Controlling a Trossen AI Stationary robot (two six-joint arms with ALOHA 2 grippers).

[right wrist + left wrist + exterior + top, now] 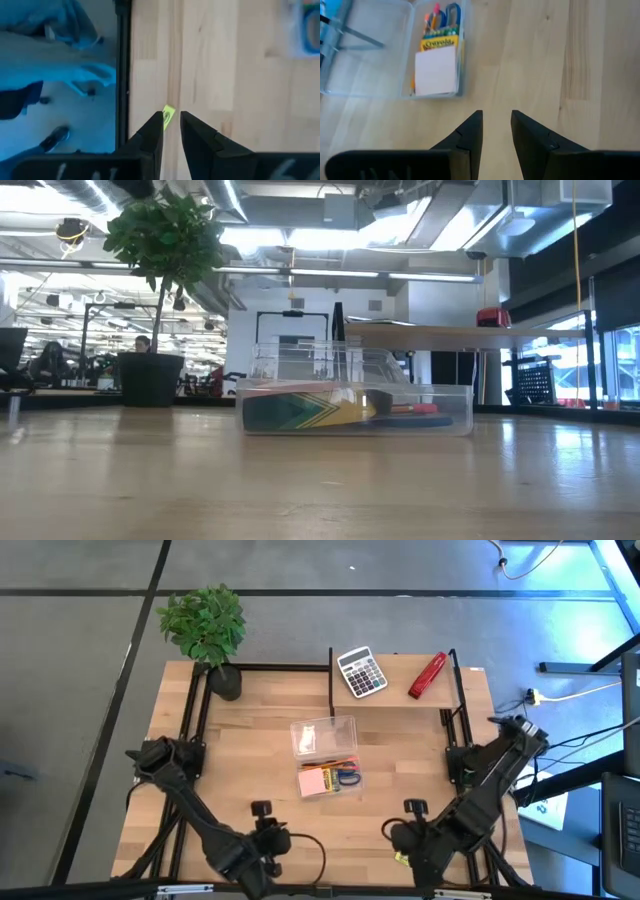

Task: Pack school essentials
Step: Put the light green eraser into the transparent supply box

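A: Where do the grippers stand?

B: Both at the worktop's near edge. The left gripper hangs over bare wood with a narrow gap between its fingers and nothing in it. The right gripper is right of the middle, fingers equally narrow, with a tiny yellow piece just beyond the tips. The tips do not touch it.

A: And the school things?

B: In the clear plastic case around the middle of the worktop, its open lid lying flat on the far side. The case's long axis runs left to right across the worktop.

A: What's inside, and which way does it lie?

B: The high view shows a pink note pad at the left end and blue-handled scissors at the right end, with thin orange pencils lying lengthwise along the far wall. The left wrist view adds the crayon box, set between pad and scissors, its printed name across the case's width.

A: Does the low view help?

B: It shows the crayon box's green and yellow side through the near wall, lying flat, which the overhead camera misses. It shows neither gripper.

A: Anything else?

B: A grey calculator and a red stapler on the raised shelf at the far right, and a potted plant at the far left corner.
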